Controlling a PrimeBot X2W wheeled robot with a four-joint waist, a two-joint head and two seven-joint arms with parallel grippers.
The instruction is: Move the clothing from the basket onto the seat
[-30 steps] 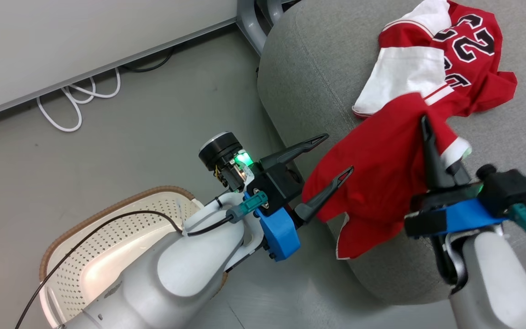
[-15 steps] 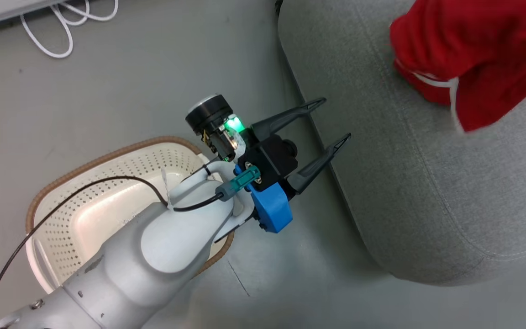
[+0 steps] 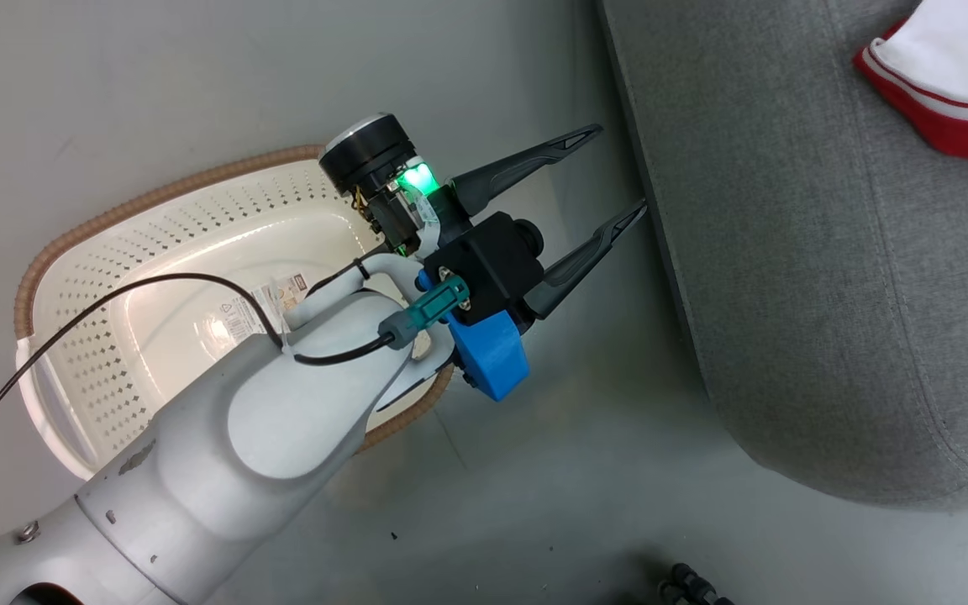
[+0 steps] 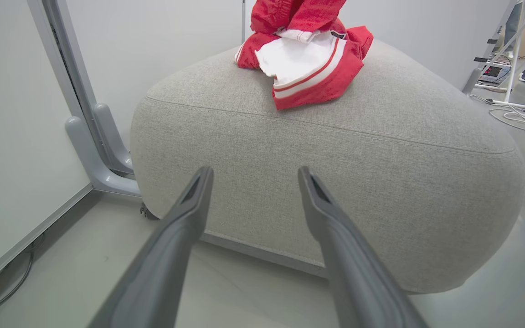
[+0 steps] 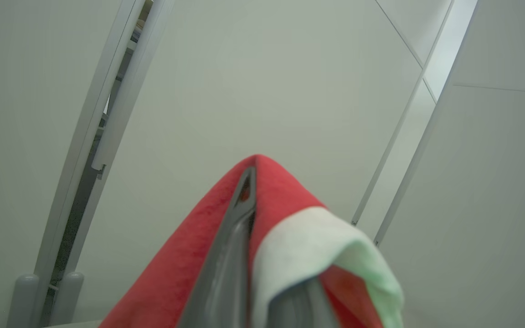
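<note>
The left claw (image 3: 618, 168) hangs empty, fingers wide apart, over the floor (image 3: 576, 470) between the basket (image 3: 156, 197) and the seat (image 3: 786, 252). Clothing (image 4: 308, 68) lies on the seat's far top, well beyond it. The right claw (image 5: 251, 182) is clamped on a red-and-white garment (image 5: 189, 255).

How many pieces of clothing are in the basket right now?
0. Inside the basket just a sticker shows, though the left arm hides part of it. Red-and-white clothing lies on the seat, and the right gripper is shut on a red-and-white piece.
</note>
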